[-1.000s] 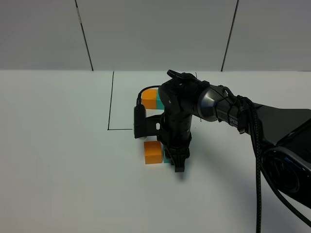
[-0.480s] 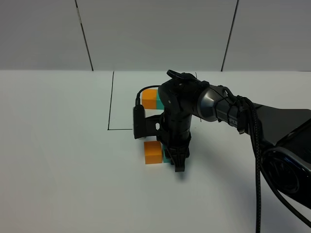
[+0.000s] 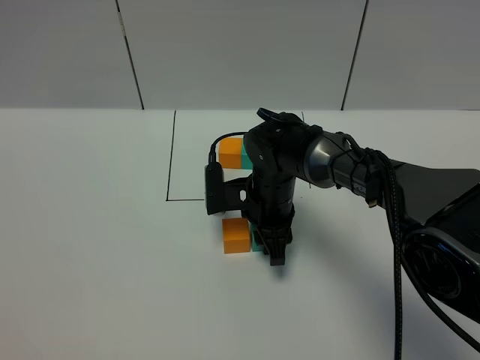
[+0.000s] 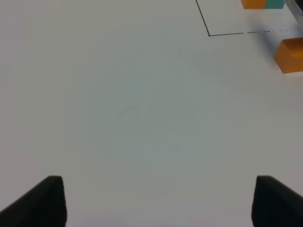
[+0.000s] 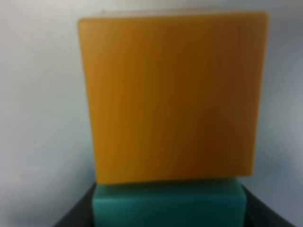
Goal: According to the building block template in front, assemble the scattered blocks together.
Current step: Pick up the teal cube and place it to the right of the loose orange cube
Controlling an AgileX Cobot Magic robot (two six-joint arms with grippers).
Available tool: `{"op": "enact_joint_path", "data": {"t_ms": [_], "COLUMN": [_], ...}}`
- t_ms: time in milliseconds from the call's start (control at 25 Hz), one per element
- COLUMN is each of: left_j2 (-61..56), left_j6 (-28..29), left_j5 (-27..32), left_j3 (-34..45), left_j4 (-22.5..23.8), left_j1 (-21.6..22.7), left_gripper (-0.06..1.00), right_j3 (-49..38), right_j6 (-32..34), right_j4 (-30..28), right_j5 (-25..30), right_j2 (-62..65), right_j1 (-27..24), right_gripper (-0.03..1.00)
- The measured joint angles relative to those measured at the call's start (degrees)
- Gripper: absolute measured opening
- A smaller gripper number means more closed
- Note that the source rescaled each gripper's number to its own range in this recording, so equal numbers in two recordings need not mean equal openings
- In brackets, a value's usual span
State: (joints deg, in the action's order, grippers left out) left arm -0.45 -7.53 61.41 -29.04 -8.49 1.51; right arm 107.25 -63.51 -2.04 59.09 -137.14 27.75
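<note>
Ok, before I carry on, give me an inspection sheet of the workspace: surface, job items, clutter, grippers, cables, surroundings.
Surface: white table with a thin black drawn square.
Job's things: orange-teal template inside the square; loose orange cube in front of it, outside the outline; loose teal cube pressed against the orange cube's side.
Clutter: nothing seen.
Grippers: right gripper is down at the teal cube, shut on it; left gripper open over bare table, holding nothing.
Cables: black cable running along the right arm, clear of the cubes.
Surroundings: pale panelled wall behind the table.
</note>
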Motion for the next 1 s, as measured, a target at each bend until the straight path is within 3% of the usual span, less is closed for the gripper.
{"op": "enact_joint_path", "data": {"t_ms": [1000], "left_j2": [0.00], "left_j6": [0.00], "left_j5": [0.00], "left_j3": [0.00], "left_j4": [0.00], "left_j1": [0.00], "left_gripper": [0.67], "right_j3": [0.26], "right_j6": [0.16], "right_j4": [0.92], "right_j5": [-0.65], "right_j2": [-0.07], "right_j1": [0.00], "right_gripper": [0.01]}}
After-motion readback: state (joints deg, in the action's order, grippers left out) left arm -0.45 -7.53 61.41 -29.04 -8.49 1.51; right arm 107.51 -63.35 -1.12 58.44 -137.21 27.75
